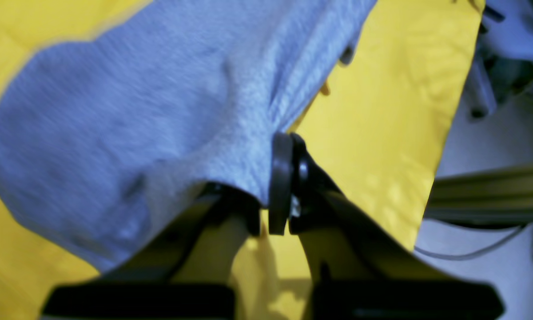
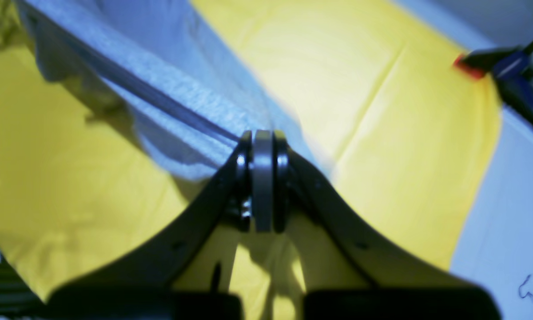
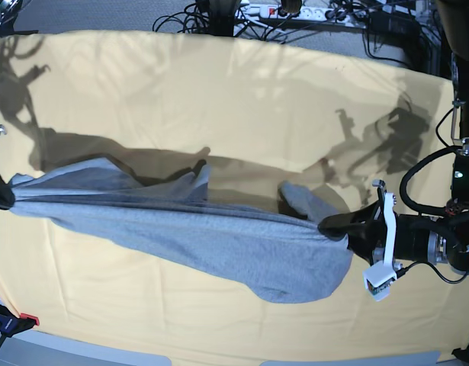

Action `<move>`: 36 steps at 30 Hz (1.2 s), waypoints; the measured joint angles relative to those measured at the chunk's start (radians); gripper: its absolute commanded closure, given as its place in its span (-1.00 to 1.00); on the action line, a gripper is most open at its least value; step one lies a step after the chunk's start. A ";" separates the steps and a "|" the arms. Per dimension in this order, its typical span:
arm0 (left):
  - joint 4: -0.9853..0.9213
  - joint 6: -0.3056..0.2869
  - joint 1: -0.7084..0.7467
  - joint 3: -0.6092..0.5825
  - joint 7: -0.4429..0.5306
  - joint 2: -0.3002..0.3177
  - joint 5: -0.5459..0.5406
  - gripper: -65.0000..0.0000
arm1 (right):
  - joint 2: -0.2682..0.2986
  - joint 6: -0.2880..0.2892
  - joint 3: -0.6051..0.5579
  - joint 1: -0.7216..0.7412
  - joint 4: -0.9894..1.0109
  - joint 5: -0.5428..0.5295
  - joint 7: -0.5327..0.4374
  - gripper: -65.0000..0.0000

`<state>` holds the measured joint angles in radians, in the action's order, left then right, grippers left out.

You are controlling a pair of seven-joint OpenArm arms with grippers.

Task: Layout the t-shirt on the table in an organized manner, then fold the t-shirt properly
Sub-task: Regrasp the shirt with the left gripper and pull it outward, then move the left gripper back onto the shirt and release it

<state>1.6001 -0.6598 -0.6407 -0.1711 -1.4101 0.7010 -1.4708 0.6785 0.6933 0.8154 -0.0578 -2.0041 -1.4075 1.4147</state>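
Base view: the t-shirt [image 3: 211,236] hangs stretched between my two hands above the table [image 3: 219,91], one end at the view's left edge, the other near the right, with the middle sagging in a grey belly and a loose flap drooping behind it. I judge I hold it taut like this to shake the bunching out before laying it flat; no lettering shows from here, so I cannot tell which side faces up.

My left gripper [image 1: 284,178] is pinched fully together on a fold of grey cloth, the fabric bulging away from the pads. My right gripper [image 2: 263,178] is likewise clamped tight, with a ridge of the shirt running straight out from the pads like a pulled seam.

The wrist views show what the base view cannot: the pinch itself, and that each grip takes only a thin edge of cloth. The base view alone shows the whole span, the sag, and the shirt's shadow on the yellow cloth. My right hand is nearly cut off at that view's left edge.
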 measured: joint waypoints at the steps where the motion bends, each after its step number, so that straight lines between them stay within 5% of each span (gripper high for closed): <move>1: 0.016 -0.001 0.000 0.014 0.001 0.000 -0.003 1.00 | 0.004 0.000 0.028 -0.002 0.000 -0.033 0.000 1.00; 8: 0.034 0.024 0.012 0.142 0.003 0.001 -0.015 1.00 | 0.005 0.000 0.112 -0.148 -0.004 -0.094 -0.008 1.00; 15: 0.034 0.050 0.148 0.124 0.005 0.006 -0.012 1.00 | 0.000 0.000 0.111 -0.230 -0.004 -0.085 -0.005 1.00; 25: 0.045 0.050 0.269 0.027 0.022 0.138 -0.026 1.00 | 0.003 0.000 0.111 -0.340 -0.004 -0.097 -0.009 1.00; 30: 0.138 0.106 0.267 0.027 0.022 0.184 -0.024 1.00 | 0.003 0.000 0.110 -0.407 -0.004 -0.098 -0.010 1.00; 36: 0.297 0.099 0.315 0.027 0.022 0.251 -0.018 1.00 | 0.008 0.000 0.110 -0.416 -0.004 -0.086 -0.010 1.00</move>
<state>1.8969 -0.5606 -0.3256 -0.1440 -1.3880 0.9520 -1.4883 0.6861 0.6933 0.9257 -0.4736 -2.0083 -1.4933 1.4044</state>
